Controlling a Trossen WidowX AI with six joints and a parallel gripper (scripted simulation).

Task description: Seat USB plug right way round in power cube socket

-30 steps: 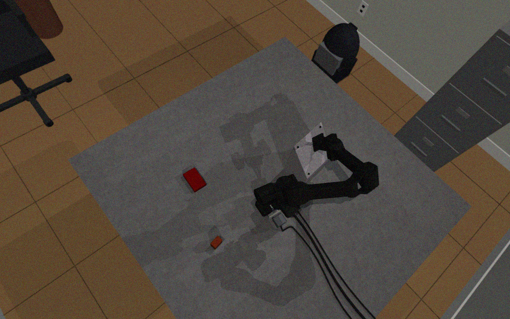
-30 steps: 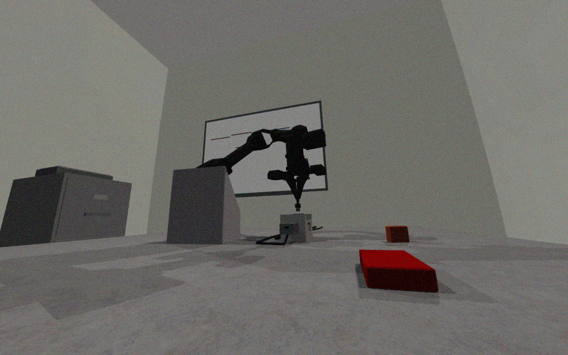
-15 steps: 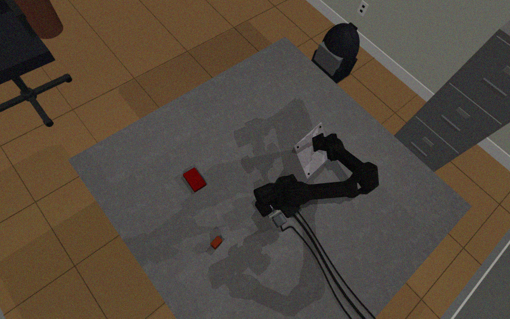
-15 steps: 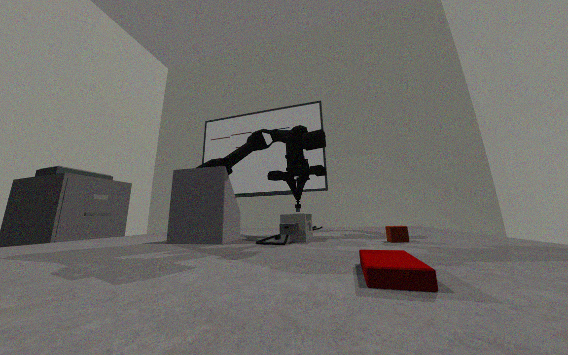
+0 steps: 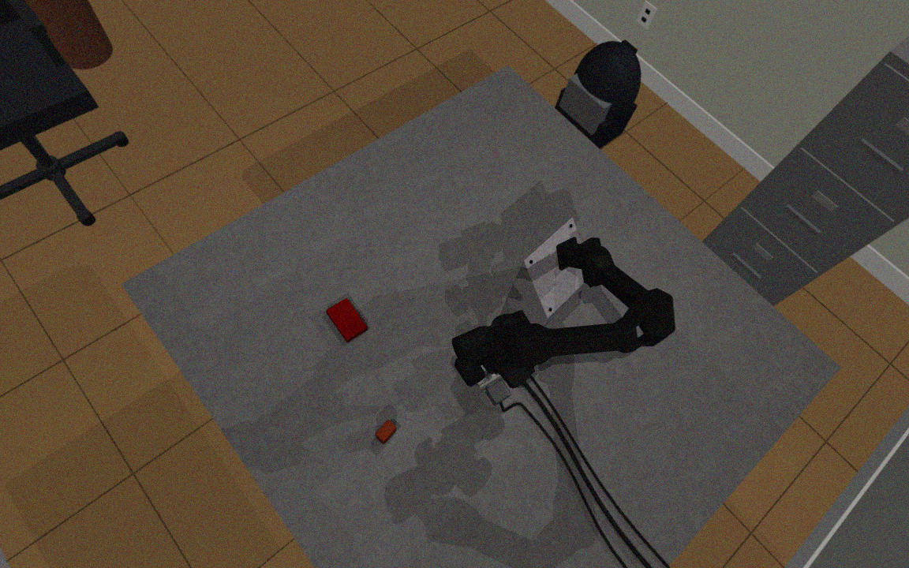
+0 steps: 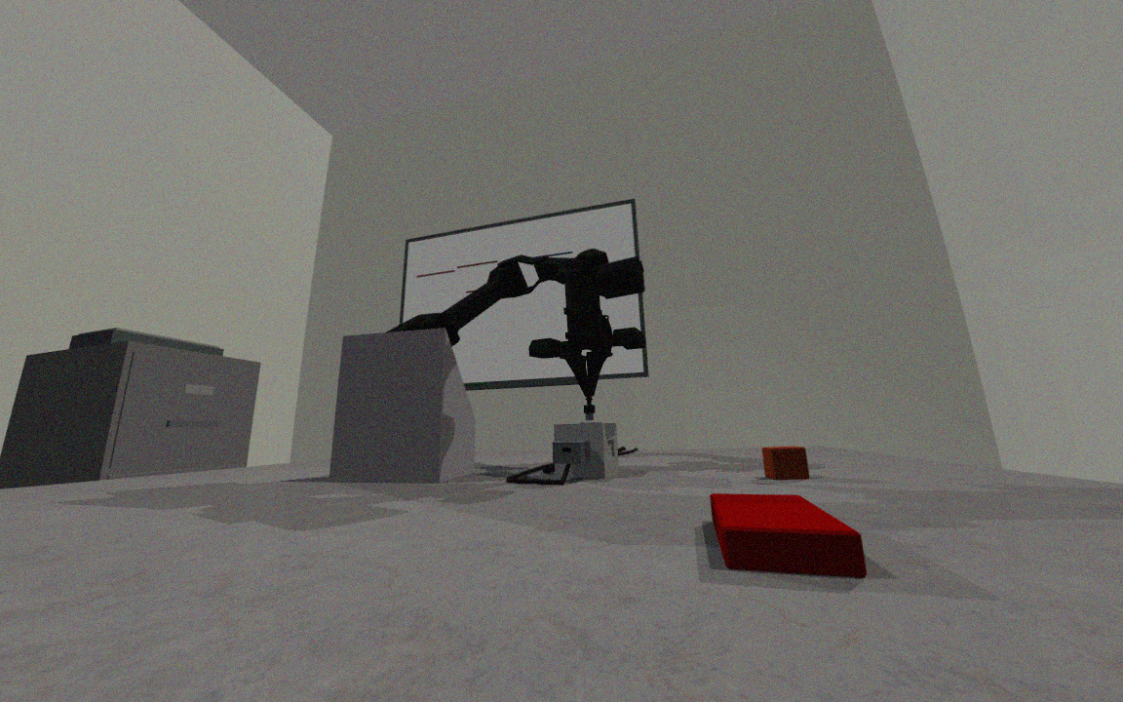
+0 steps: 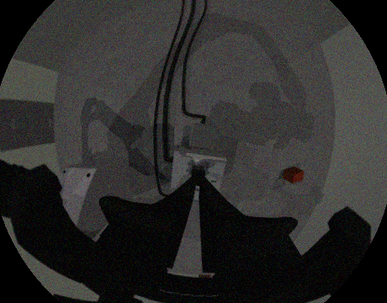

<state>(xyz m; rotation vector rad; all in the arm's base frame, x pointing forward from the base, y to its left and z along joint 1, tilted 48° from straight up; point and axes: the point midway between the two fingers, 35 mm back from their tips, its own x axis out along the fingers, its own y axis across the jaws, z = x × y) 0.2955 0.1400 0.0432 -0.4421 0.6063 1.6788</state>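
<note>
Claw [image 6: 587, 403] clamped on the USB plug [image 6: 587, 411], held just above the power cube [image 6: 584, 449]; plug orientation too small to read. From the top, the wrist hides the socket. Arm [image 6: 495, 292] reaches from its pedestal [image 6: 395, 409], wrist pointing straight down.

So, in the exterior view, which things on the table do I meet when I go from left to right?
Tall grey block under the arm → small light-grey power cube, with the tool shut on the USB plug just above it → small orange block → flat red block.
</note>
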